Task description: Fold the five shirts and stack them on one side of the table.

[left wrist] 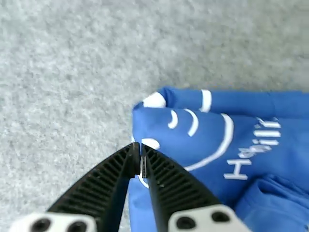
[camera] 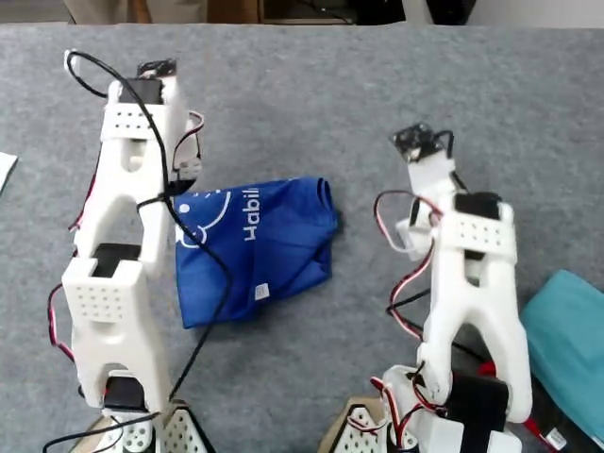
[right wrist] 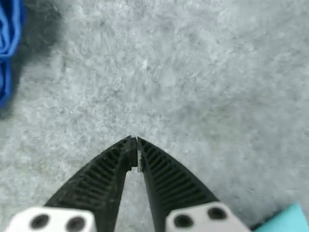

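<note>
A blue shirt [camera: 253, 247] with white print lies partly folded and rumpled on the grey table, between the two arms. In the left wrist view my left gripper [left wrist: 140, 153] is shut, its tips over the blue shirt's [left wrist: 217, 145] edge near the printed curve; I cannot tell whether they touch the cloth. The left arm [camera: 132, 189] stands right beside that edge. My right gripper [right wrist: 134, 145] is shut and holds nothing, above bare grey table to the right of the shirt [right wrist: 7, 43]. In the high view it [camera: 421, 142] points away from the arm's base. A teal shirt [camera: 571, 340] lies at the near right edge.
The table [camera: 377, 85] is covered in grey felt, with open room across its far half and between the arms. A white sheet corner [camera: 5, 170] pokes in at the left edge. The teal shirt's corner [right wrist: 289, 218] lies close to the right arm.
</note>
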Available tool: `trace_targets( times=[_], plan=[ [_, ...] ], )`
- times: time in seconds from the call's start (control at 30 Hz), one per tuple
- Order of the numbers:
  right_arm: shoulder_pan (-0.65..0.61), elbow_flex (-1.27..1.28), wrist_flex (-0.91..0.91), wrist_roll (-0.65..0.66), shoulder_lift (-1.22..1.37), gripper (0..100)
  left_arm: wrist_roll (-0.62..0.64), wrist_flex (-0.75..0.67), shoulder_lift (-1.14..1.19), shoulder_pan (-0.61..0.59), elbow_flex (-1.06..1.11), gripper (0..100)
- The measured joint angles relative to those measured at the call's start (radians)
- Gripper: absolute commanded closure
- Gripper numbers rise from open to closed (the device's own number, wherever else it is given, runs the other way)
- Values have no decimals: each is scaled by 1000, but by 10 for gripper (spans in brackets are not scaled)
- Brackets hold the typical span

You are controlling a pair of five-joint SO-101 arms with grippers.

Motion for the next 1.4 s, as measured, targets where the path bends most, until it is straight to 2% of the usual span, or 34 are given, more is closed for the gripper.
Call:
trace_targets(
  times=[0.2, 0.43, 0.77, 0.97, 1.13, 1.27, 1.4],
  plan=[
    [0, -89, 120, 0, 0, 994, -2, -38, 0, -5, 95, 980],
    [0, -91, 158, 0, 0, 994, -2, -52, 0, -5, 137, 981],
    [0, -91, 186, 32, 0, 994, -51, -336, 23, -46, 397, 981],
    [-15, -118, 239, 112, 0, 994, -51, -379, 26, -107, 399, 981],
    [-110, -285, 359, 149, 0, 993, -51, -379, 26, -107, 399, 981],
    [-261, -483, 460, 153, 6, 993, -51, -379, 26, -114, 399, 981],
    [-420, -678, 542, 153, 129, 993, -66, -362, 5, -126, 394, 981]
  ],
)
